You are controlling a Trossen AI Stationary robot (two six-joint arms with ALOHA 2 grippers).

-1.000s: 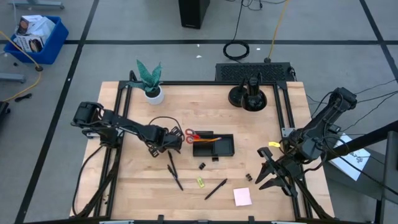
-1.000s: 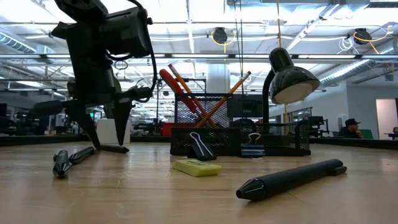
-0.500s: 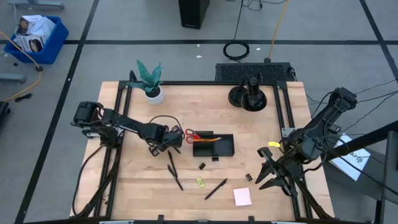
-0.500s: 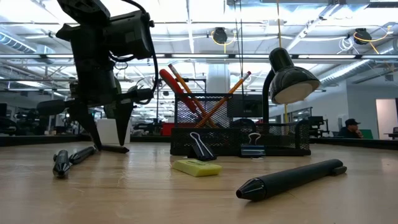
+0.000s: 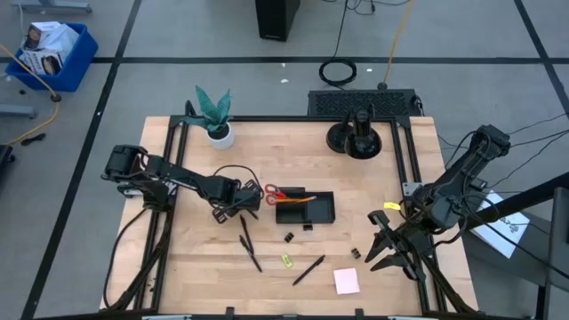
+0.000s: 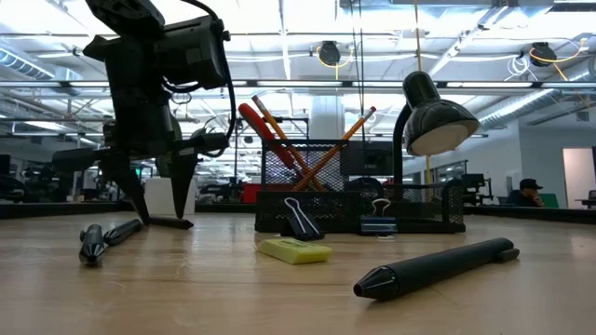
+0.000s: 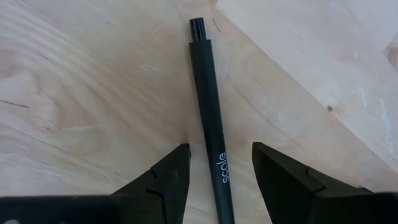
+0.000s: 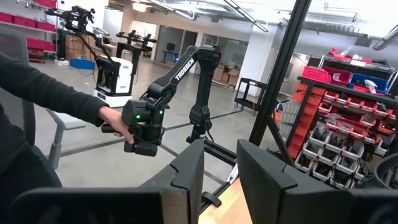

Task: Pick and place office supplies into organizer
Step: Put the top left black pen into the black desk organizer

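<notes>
left gripper [image 7: 214, 171] jaws apart, straddling a black pen [image 7: 210, 118] flat on the table [image 5: 196, 267], left of the organizer [image 5: 305, 209]. pen looks light, stiff, slick; grab mid-barrel. right gripper [image 8: 219, 171] parked at table's right edge, fingers slightly apart, empty.

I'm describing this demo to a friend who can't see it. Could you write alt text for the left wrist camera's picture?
A slim black pen with white lettering lies on the pale wooden table, running between the two dark fingers of the left gripper, which stand open on either side of it without touching it.
</notes>
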